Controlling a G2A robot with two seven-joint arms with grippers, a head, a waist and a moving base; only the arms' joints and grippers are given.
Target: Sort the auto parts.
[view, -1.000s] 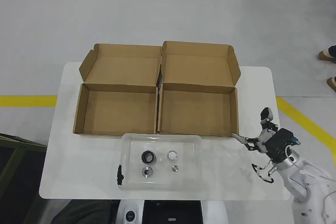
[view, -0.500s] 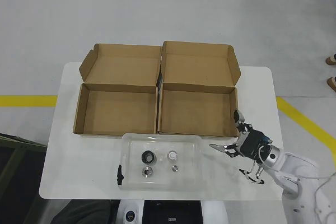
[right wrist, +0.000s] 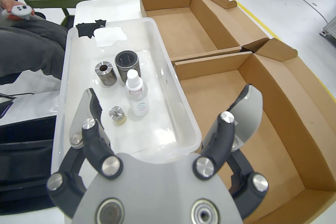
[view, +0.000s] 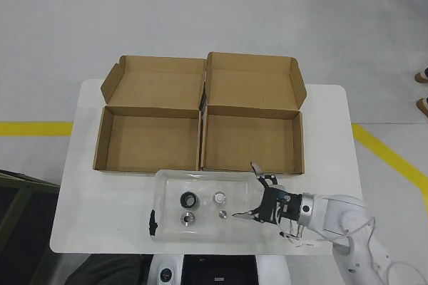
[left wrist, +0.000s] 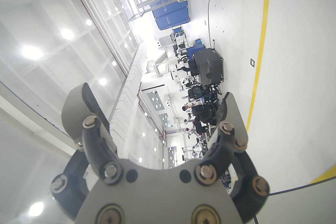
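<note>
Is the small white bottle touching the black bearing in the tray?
Apart. The top view shows bare tray floor between the bottle and the bearing.

tray corner behind right hand, box cropped

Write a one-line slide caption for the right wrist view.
Open right hand hovering at the clear plastic tray of four small items, beside two empty open brown cardboard boxes.

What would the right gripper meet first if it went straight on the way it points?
Likely the small clear white-capped bottle, upright in the clear plastic tray, straight ahead of the open right gripper. The gripper's height above the tray is unclear.
</note>
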